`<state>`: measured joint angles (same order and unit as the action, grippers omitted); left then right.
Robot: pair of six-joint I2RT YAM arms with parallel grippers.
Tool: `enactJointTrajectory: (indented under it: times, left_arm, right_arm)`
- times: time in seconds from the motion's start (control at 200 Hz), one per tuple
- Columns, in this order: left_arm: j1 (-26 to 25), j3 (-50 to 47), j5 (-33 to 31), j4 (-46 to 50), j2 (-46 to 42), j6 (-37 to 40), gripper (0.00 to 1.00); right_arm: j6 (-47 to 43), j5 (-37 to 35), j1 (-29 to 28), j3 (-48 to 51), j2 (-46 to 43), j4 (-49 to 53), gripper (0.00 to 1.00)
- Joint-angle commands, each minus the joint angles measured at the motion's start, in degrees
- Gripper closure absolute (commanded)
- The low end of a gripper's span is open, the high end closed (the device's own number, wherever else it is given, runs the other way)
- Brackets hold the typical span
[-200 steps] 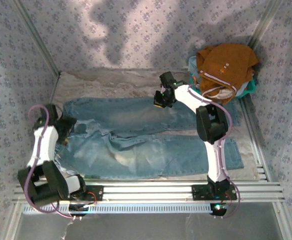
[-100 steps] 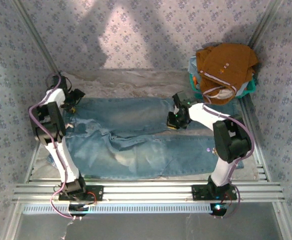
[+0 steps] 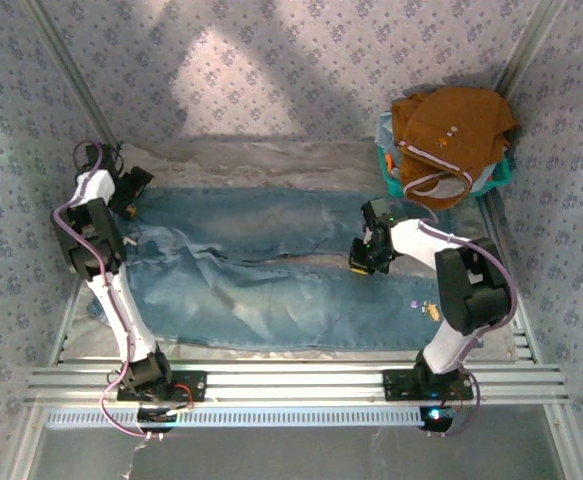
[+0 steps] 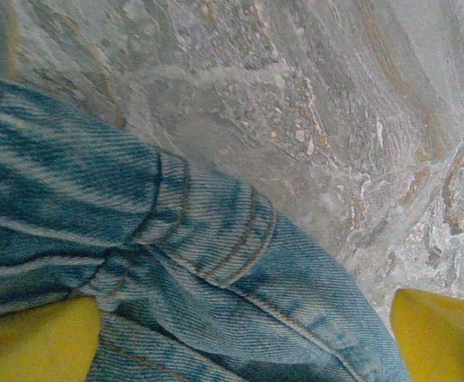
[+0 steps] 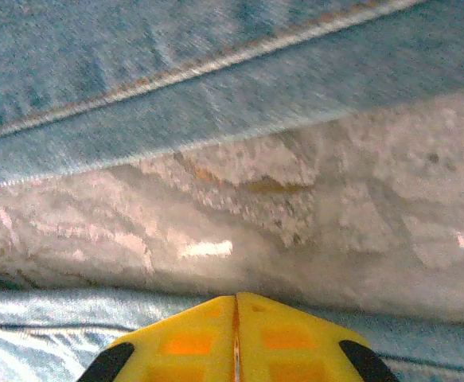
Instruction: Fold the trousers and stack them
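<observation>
the fold has not begun, as far as i can judge. the trousers [image 3: 271, 270] lie spread out full length on the desk [image 3: 271, 160], both legs side by side. their hems end just beside the teal basket [image 3: 498, 177], and the waist is at the end farthest from it. no layer is turned over another. the folding and the stacking are all left to do, and this looks like the set-up for a first grasp.

the left hand [image 3: 131, 195] is at the waist corner, the end farthest from the basket. its yellow fingers [image 4: 33, 342] are spread wide, with the stitched waistband corner lying between them and not yet pinched.

the right hand [image 3: 361, 262] is much nearer the basket, low over the strip of bare desk between the two legs. its fingers [image 5: 192, 334] are pressed together with nothing between them.

an orange-brown garment [image 3: 451, 125] with white trim is heaped in the basket, apart from the trousers.

as for writing, i find none to read. the denim shows tan seam stitching and a small purple and yellow-orange decoration near one hem, with no tag or brand mark facing the cameras. the garment in the basket has none either.
</observation>
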<state>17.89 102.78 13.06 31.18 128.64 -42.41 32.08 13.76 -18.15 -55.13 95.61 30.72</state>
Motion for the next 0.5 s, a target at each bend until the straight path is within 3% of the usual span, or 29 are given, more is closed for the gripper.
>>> enactJointTrajectory:
  times: [0.0, 0.21, 0.38, 0.495]
  left_arm:
    - [0.92, -4.44, -3.75, 4.58, -4.91, 1.10, 0.00]
    - [1.00, -14.83, -9.35, 9.39, -20.92, 0.22, 0.00]
    - [0.96, -36.73, -12.71, 8.11, -40.15, -5.89, 0.00]
    - [2.87, -49.21, -16.33, 7.38, -51.35, -7.92, 0.00]
  right_arm:
    - [-0.90, -1.43, 0.91, 2.56, -4.88, 3.33, 0.90]
    - [-1.51, -2.82, 3.68, 9.75, -13.34, 7.34, 0.90]
    - [-2.19, -2.85, 10.90, 14.94, -13.14, 5.04, 0.90]
    - [-3.73, -2.13, 14.24, 13.51, -8.33, 3.96, 0.90]
